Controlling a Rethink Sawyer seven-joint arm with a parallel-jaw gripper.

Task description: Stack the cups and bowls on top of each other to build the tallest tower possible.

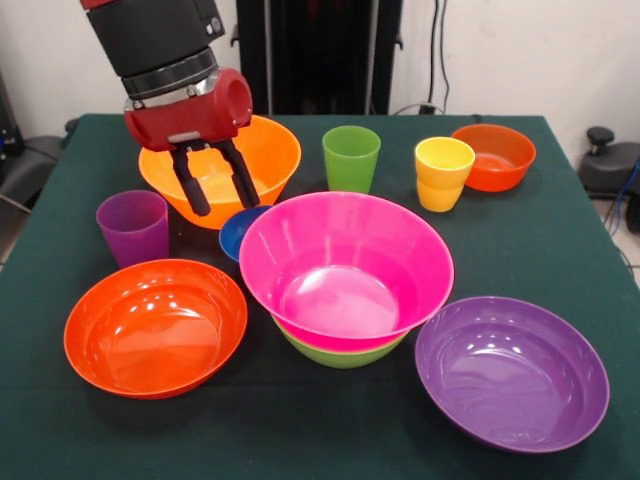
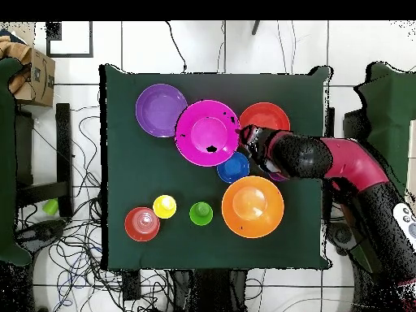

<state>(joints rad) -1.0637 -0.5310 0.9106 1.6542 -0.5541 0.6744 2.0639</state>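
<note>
Open, empty gripper hangs well above the table near the small glossy blue plastic bowl beside the pink-on-lime tower; seven bowls and three cups in all.

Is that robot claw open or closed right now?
Open: the gripper hangs with its two black fingers spread apart, nothing between them.

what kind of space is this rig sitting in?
Most likely a robotics lab. A green-clothed table stands on a white tiled floor with loose cables trailing round it. The Sawyer arm reaches over bright plastic bowls, among them the pink bowl, and cups laid out as test props.
</note>
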